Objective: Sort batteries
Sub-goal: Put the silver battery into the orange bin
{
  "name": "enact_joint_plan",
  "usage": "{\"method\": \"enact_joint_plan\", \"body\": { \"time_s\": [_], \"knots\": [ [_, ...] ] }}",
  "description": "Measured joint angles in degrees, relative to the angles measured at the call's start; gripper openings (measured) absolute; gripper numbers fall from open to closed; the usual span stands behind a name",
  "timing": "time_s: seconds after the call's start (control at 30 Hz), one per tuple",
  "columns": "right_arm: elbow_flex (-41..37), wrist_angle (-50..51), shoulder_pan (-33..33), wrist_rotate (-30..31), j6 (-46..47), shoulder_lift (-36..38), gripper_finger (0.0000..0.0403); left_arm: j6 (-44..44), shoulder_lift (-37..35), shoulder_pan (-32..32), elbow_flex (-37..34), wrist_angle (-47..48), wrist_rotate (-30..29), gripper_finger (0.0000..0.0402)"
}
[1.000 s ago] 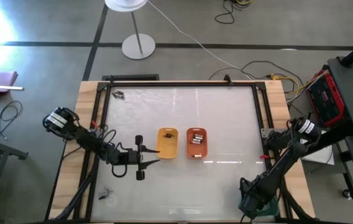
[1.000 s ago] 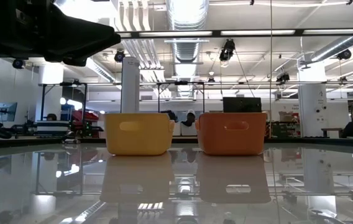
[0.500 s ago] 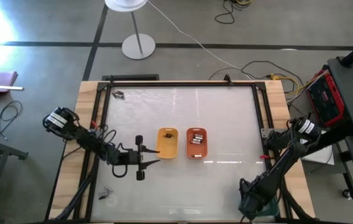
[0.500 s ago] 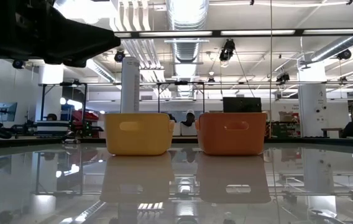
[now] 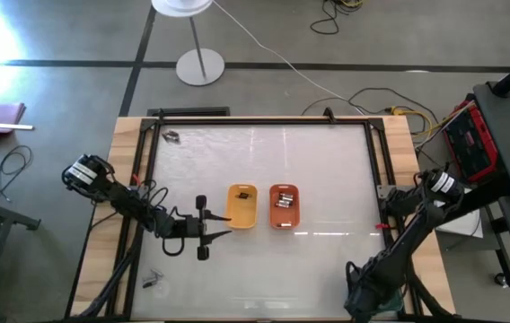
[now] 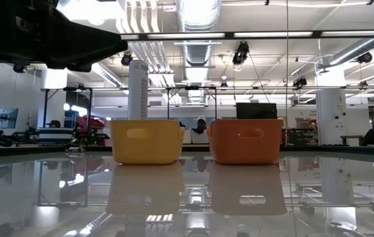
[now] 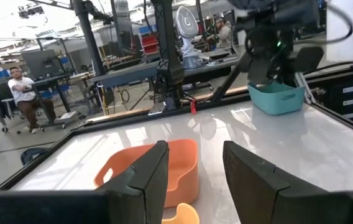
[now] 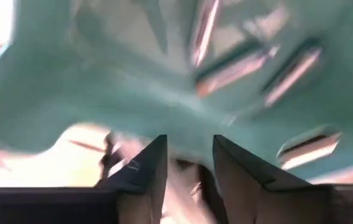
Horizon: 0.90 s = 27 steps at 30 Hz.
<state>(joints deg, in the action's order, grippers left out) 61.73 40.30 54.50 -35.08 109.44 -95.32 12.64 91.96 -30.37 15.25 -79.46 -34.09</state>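
Nothing on the glossy white table (image 5: 327,170) has shifted in the last second; only the right arm's lower end has edged slightly toward 6 o'clock. The left claw (image 5: 208,228) hovers at 9 o'clock of the yellow tray (image 5: 241,206), fingers (image 7: 145,177) parted and empty. The right claw (image 8: 187,163), at the table's 5 o'clock corner, is spread apart over the smooth teal tray (image 7: 277,98). Small cylindrical batteries (image 5: 244,193) lie in the rectangular plastic yellow tray, silvery ones (image 5: 282,202) in the orange tray (image 5: 284,213) just beside it.
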Motion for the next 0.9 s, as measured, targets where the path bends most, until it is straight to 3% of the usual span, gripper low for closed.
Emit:
{"method": "enact_joint_plan", "body": {
  "time_s": [0.23, 0.4, 0.53, 0.67, 0.77, 0.9],
  "knots": [
    [10.6, 3.8, -0.7, 1.0, 10.4, 0.2, 0.0161, 0.0, 0.0, 0.0, 0.0, 0.6, 0.0, 0.0136],
    [17.5, 11.8, -2.2, 14.2, 8.7, 0.2, 0.0175, -2.7, 0.0, 0.0, 0.0, 3.5, -0.3, 0.0136],
    [20.0, 18.0, -4.9, 28.6, -2.8, 0.2, 0.0183, -9.2, 0.0, 0.0, 0.0, 7.6, -8.9, 0.0136],
    [20.1, 17.7, -9.7, 44.1, -22.1, 0.2, 0.0187, -13.2, -0.2, 0.5, 0.0, 11.4, -17.4, 0.0136],
    [19.9, 15.7, -14.1, 52.9, -36.0, 0.2, 0.0186, -16.7, -1.6, 2.4, -0.1, 13.5, -17.7, 0.0136],
    [19.8, 10.5, -19.7, 57.5, -54.6, -0.1, 0.0180, -25.4, -6.0, 7.3, -0.1, 21.3, -17.8, 0.0136]
  ]
}}
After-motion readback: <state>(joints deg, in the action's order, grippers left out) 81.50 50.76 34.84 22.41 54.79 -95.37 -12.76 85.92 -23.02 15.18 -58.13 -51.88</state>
